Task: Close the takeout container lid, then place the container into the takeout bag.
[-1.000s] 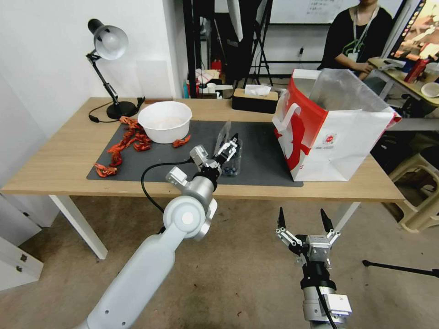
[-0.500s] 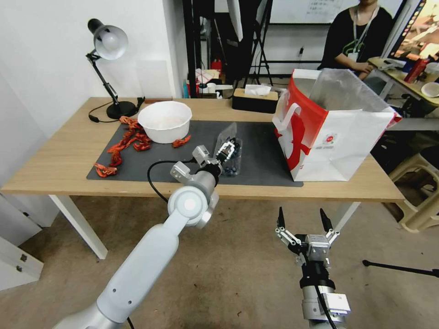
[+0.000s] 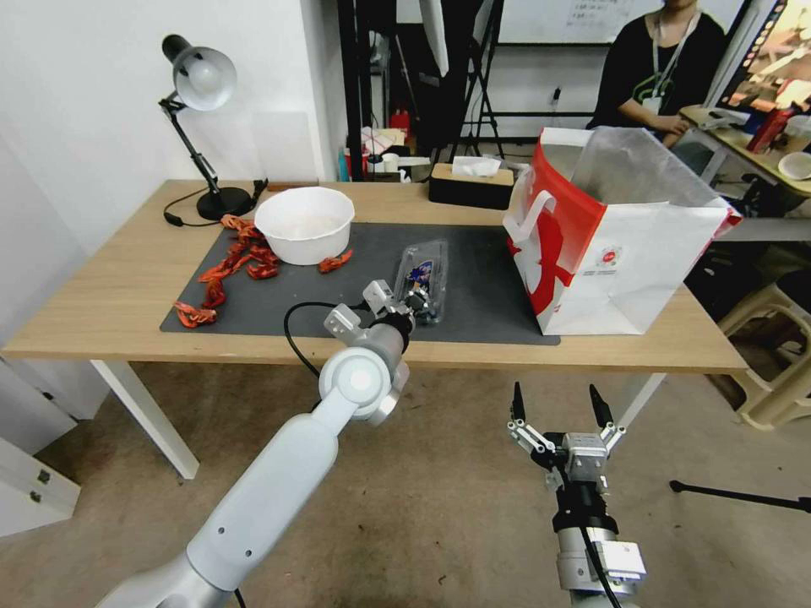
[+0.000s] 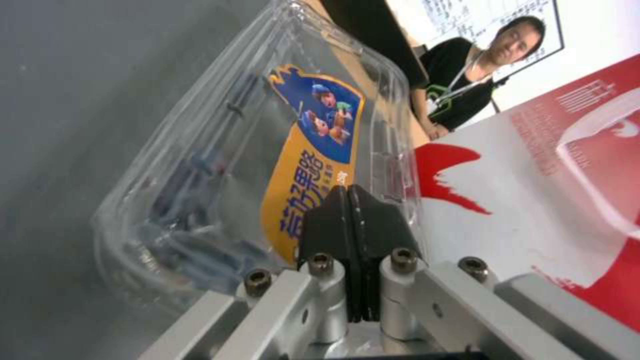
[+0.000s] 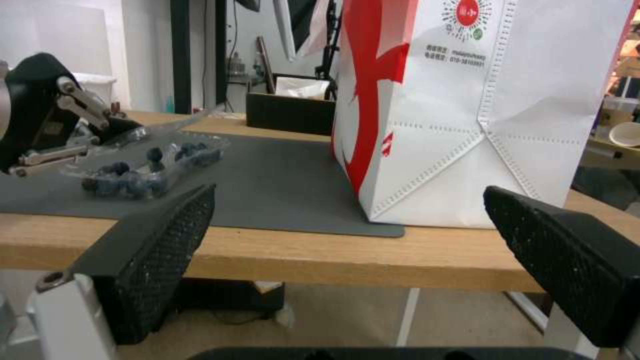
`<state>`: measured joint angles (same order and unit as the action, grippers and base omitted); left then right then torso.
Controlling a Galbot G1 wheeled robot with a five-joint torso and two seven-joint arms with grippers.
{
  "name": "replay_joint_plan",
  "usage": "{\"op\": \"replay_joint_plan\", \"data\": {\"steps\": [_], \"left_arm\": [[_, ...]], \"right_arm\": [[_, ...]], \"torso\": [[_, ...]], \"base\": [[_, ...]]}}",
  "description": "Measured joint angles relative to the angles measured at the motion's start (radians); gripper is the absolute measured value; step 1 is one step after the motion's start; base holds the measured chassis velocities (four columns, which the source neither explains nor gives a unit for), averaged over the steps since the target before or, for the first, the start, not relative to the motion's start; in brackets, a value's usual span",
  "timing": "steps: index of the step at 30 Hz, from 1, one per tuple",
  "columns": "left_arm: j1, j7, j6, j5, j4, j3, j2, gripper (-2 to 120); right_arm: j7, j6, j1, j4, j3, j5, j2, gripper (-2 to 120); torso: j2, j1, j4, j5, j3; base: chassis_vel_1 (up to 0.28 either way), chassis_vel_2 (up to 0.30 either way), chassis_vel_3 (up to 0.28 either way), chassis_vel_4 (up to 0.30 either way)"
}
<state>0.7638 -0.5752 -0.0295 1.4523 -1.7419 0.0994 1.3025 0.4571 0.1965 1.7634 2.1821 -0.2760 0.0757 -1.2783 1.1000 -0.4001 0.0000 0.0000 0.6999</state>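
Note:
The takeout container (image 3: 425, 283), a small clear clamshell with dark blueberries, lies on the grey mat (image 3: 338, 291) left of the takeout bag (image 3: 625, 253). Its lid (image 4: 320, 135), with a blue and yellow label, is folded down over the berries; the right wrist view still shows it sloping up a little off the container (image 5: 147, 170). My left gripper (image 3: 412, 297) is shut, pads (image 4: 333, 220) together with nothing between them, tips resting on the lid's near end. My right gripper (image 3: 557, 407) is held open in front of the table's front edge, facing the bag (image 5: 467, 100).
A white bowl (image 3: 304, 224) and red crayfish lie on the mat's left. A desk lamp (image 3: 198, 84) stands at the back left, a dark tissue box (image 3: 471, 181) behind the container. The bag's mouth is open at the top.
The lid stood nearly upright a second ago and now lies down over the berries. My left gripper has come down and towards the table's front edge with it. The right arm has not moved.

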Motion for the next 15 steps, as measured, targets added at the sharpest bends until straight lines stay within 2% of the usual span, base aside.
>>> {"op": "replay_joint_plan", "data": {"steps": [15], "left_arm": [[0.004, -0.017, -0.025, -0.025, 0.009, 0.008, -0.007, 0]], "right_arm": [[0.000, 0.000, -0.002, -0.001, 0.001, 0.000, -0.002, 100]], "torso": [[0.000, 0.000, 0.0000, -0.0001, 0.000]], "base": [[0.000, 0.000, 0.000, 0.000]]}}
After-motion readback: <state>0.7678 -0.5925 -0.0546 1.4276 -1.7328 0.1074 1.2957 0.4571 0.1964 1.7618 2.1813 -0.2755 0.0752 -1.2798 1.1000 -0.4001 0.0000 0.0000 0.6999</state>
